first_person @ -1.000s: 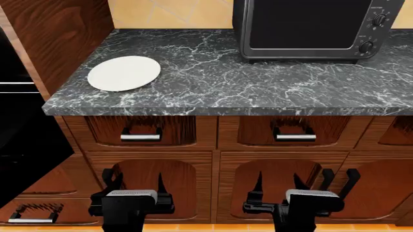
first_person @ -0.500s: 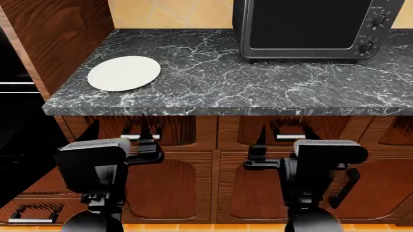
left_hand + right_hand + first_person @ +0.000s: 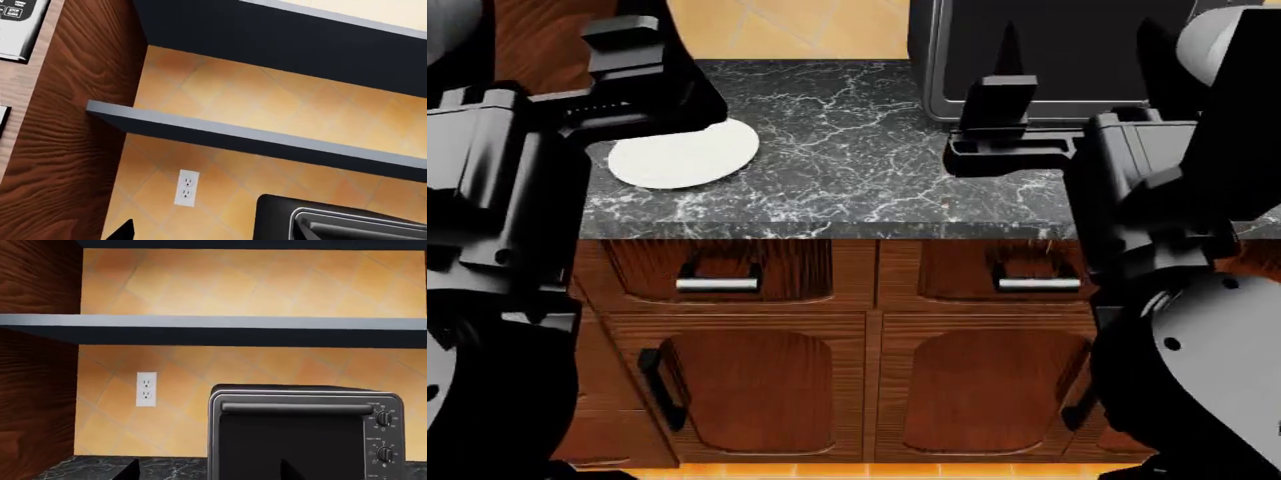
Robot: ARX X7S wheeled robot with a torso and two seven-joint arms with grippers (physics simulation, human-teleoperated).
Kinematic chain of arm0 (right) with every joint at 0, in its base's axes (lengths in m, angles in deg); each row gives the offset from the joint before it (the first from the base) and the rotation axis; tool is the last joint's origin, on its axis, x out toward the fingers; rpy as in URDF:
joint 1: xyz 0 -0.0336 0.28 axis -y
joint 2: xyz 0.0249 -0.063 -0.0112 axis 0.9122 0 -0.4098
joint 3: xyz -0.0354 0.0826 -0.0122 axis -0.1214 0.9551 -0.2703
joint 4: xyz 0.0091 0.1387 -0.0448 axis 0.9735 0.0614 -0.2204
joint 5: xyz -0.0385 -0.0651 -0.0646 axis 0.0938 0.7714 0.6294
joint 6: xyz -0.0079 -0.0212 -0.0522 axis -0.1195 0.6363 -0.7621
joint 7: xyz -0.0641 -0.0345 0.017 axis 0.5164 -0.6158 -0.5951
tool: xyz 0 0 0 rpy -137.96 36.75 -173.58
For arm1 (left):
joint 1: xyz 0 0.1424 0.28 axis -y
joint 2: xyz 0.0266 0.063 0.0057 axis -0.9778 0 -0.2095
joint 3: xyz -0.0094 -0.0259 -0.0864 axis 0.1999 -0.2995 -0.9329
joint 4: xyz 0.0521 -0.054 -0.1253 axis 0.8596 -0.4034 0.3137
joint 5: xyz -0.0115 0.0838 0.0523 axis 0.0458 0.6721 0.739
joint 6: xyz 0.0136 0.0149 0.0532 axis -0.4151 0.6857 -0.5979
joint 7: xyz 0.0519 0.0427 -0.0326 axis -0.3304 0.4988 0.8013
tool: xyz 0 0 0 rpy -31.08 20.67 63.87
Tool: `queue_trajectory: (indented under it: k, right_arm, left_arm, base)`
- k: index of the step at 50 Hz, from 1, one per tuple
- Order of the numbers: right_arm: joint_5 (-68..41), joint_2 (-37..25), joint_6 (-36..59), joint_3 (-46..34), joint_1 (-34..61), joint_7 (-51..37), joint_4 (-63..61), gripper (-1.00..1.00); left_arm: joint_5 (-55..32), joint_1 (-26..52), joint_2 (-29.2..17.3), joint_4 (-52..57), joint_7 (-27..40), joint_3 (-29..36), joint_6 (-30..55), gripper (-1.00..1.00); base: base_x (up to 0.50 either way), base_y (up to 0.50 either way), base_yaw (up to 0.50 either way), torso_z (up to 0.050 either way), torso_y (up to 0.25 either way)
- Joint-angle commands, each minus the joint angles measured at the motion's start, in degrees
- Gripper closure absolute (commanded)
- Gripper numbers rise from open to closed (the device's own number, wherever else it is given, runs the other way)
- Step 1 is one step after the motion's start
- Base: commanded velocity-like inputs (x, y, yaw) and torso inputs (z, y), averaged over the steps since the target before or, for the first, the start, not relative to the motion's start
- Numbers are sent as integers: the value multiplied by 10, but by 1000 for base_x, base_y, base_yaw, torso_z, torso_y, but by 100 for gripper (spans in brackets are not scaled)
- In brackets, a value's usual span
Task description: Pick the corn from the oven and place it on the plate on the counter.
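Honestly, no corn or built-in oven visible; plate [image 3: 683, 153] sits just beside left end effector [image 3: 647, 85], whose opening I can't tell; right end effector [image 3: 1010, 125] looks apart.

The veined dark counter [image 3: 854, 170] carries the white plate [image 3: 687, 158] and a dark countertop oven [image 3: 303, 432].

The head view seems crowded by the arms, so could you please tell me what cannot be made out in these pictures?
- Yellow corn cob: in no view.
- Black built-in oven: outside every view; head view's left edge is blocked by the left arm.
- Round white plate: partly covered by the left tool in the head view.
- Left tool: whether open or shut cannot be told; wrist views show only dark tips.
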Motion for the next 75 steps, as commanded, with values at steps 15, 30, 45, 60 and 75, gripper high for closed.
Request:
queue_trajectory:
  k: [15,30,45,60,75]
  right_arm:
    - [-285,-47,36,44,85,-188,15,-100]
    - [-310,-59,18,29,82,-211,19,-100]
    - [-336,-68,4,17,83,-233,25,-100]
    - [-344,-77,-13,5,81,-239,26,-100]
    - [-353,-82,-29,-8,77,-247,27,-100]
  left_arm:
    - [-130,64,-58,8,105,-18,30,-100]
    - [-146,55,-65,8,125,5,12,-100]
    - [-185,58,-70,4,159,10,6,-100]
    - [-212,60,-74,0,185,22,-6,-100]
    - [-235,64,-87,-3,207,27,-18,-100]
  base:
    - [0,453,0,0,0]
    - [0,500,0,0,0]
    - [0,500,0,0,0]
    - [0,500,0,0,0]
    - [0,500,0,0,0]
